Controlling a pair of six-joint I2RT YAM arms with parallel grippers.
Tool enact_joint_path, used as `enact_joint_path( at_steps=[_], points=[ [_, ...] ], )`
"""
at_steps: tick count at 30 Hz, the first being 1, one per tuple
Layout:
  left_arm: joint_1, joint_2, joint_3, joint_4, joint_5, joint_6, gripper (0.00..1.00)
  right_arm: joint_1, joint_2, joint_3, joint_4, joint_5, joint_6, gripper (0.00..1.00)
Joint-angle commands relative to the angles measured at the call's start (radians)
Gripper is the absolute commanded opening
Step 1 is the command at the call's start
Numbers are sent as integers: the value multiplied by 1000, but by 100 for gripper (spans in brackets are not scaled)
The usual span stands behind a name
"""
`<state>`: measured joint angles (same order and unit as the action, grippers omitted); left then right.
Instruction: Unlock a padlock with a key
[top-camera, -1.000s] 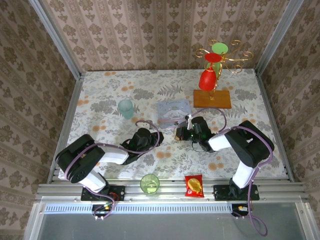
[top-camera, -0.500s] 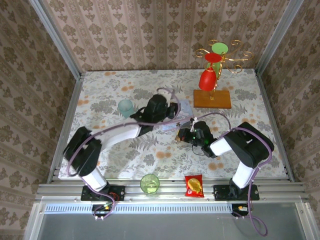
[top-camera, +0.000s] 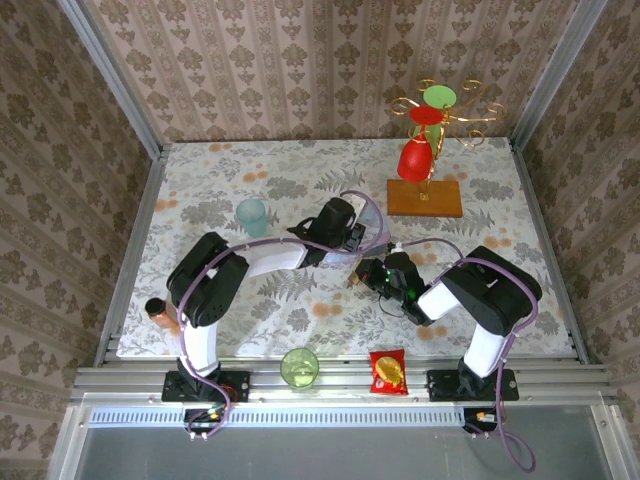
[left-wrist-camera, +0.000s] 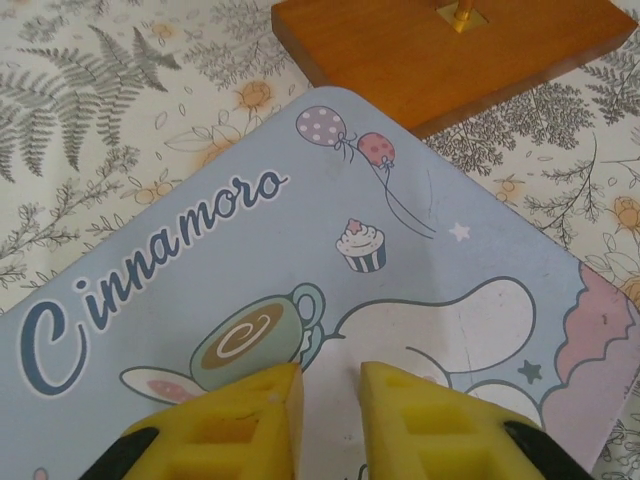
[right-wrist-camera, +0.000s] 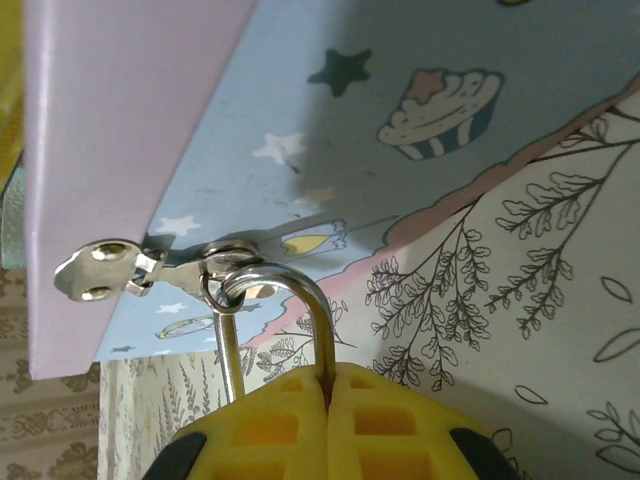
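Observation:
The padlock's silvery shackle hooks through the metal hasp of the pale blue tin. My right gripper is shut on it, and its yellow fingers hide the brass body. From above, the right gripper sits at the tin's near edge. My left gripper hovers just over the tin's cartoon lid, open by a narrow gap with nothing between its fingers. In the top view the left gripper covers most of the tin. The key is out of view.
A wooden base carrying a gold stand with a red glass stands just to the right of the tin. A teal cup is to the left. A green cup and a red snack packet sit at the near edge.
The left arm has moved in from beside the tin, and its gripper now rests over the lid. The right gripper stayed in place and closed on the padlock.

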<state>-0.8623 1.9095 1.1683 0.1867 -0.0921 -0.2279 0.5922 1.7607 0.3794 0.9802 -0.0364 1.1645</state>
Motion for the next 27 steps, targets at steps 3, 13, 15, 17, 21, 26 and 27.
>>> enact_joint_path(
  at_steps=[3, 13, 15, 17, 21, 26, 27],
  points=[
    [-6, 49, -150, -33, 15, 38, 19, -2, 14, -19, -31, 108, 83, 0],
    [0, 45, -229, 46, 5, 51, 16, -33, -15, -13, -9, 121, 118, 0],
    [1, 46, -231, 47, 0, 57, 16, -43, -39, -22, -27, 131, 112, 0],
    [2, 48, -238, 54, -4, 61, 16, -48, -70, -25, -50, 138, 93, 0],
    [18, 46, -264, 98, 9, 47, 14, -50, -128, -16, -125, 151, 67, 0],
    [25, 48, -278, 108, 4, 54, 14, -70, -110, -4, -148, 138, 75, 0],
    [25, 44, -283, 113, 3, 58, 14, -80, -98, -8, -124, 130, 80, 0]
  ],
)
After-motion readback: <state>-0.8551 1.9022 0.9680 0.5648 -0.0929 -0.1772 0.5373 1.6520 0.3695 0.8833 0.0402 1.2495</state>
